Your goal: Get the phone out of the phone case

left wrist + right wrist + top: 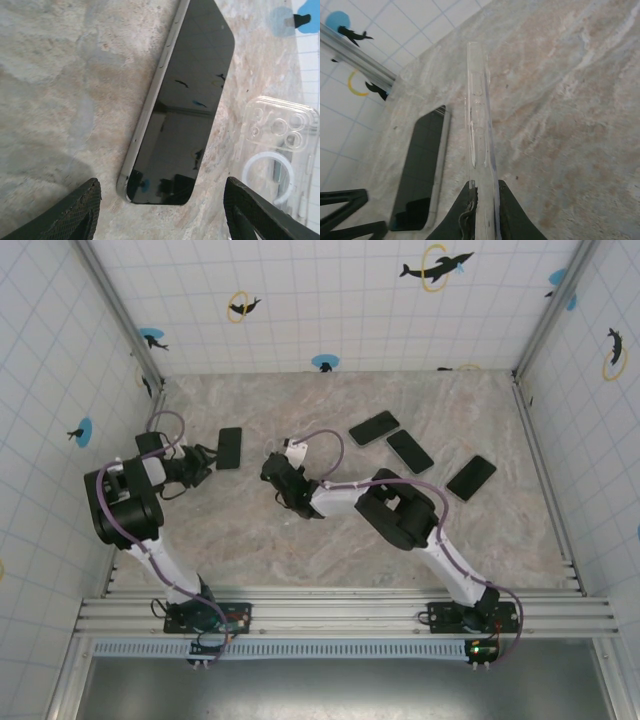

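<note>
Over on the left, the left gripper [161, 182] has its jaws spread wide, gripping nothing. The phone [185, 100] lies flat on the marble-patterned table [60, 75], dark screen up and metal side rail catching the light, with its near end sitting in the gap just ahead of those two black textured fingers [70, 212]. No contact between finger and phone can be made out. From above, the bare handset sits just off the tip of the left arm, left of the table's middle.

Moving towards the centre, the clear phone case [479, 115] is out there on its own, apart from the phone. The right gripper [485, 202] is pinched tight on its near edge and holds it on its side, so the right wrist camera sees it as a thin transparent blade. The left wrist camera shows its camera cutout and white ring, just beside the phone.

Further right, three more dark phones lie flat: one [374, 427] towards the back, one [410, 451] just beside it, and one [471, 477] nearest the right wall.
</note>
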Controlling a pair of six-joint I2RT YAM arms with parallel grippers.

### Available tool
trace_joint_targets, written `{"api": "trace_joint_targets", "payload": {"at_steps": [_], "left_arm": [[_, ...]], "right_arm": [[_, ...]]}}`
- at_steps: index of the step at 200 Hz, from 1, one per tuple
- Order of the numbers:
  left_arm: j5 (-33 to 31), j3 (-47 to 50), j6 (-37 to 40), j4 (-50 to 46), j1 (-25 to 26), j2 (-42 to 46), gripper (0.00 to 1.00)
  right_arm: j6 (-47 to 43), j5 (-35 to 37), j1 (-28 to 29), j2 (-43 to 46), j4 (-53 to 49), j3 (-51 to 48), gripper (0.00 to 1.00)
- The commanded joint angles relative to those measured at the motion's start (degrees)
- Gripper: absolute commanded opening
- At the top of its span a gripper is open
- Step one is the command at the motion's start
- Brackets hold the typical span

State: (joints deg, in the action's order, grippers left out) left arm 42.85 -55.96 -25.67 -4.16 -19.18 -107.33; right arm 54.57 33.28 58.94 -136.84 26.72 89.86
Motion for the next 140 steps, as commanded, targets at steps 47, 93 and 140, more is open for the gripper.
{"api": "trace_joint_targets", "payload": {"at_steps": [47,93,140], "left_arm": [[-5.0,3.3,-1.5,-8.6,1.9,9.7,0.68],[-5.1,5.4,-3.9,-8.2,3.3,14.3,0.68],[-4.5,5.6,-5.2,-8.1,4.2,15.2,0.68]], "right_arm": [[7.7,1.7,0.3,-5.7,2.8,5.8,0.08],[10.9,-1.3,0.1,-9.9,5.2,10.5,0.10],[13.8,-0.9,-0.2,-12.5,3.7,14.8,0.12]]}}
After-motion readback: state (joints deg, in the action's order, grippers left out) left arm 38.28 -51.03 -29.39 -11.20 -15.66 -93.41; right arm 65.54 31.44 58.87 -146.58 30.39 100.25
